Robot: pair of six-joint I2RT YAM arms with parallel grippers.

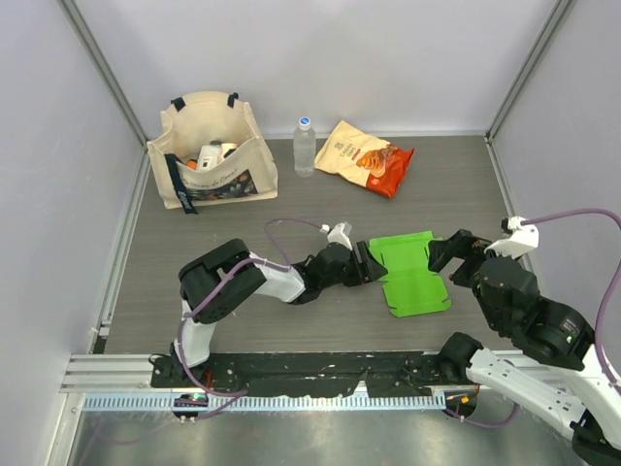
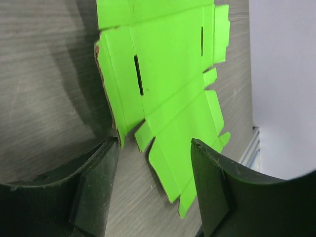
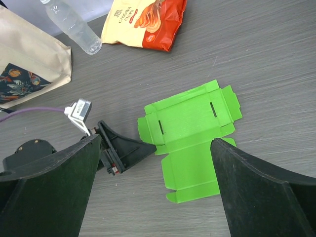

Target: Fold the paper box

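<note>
So right now the paper box [image 1: 412, 277] is lying unfolded on the desk [image 1: 243, 218], a bit right of the middle and sitting between your two arms. It's looking mostly flat, with the slots and flaps showing. In the left wrist view the flap on the card's left edge [image 2: 111, 89] is lifting a little off the surface.

Your left hand [image 1: 367, 262] is reaching in low from the left. Its fingers are spread apart and gripping nothing, with the tips right at the box's left edge. From the left wrist camera one fingertip [image 2: 111, 148] is sitting just beside that raised flap. I can't tell if it's actually touching.

Your right hand [image 1: 441, 260] is hovering at the box's right side. It's spread wide and isn't holding anything either.

Further back, well away from the box, a tote bag [image 1: 213, 150], a water bottle [image 1: 305, 146] and a snack bag [image 1: 367, 155] are sitting in a row.
</note>
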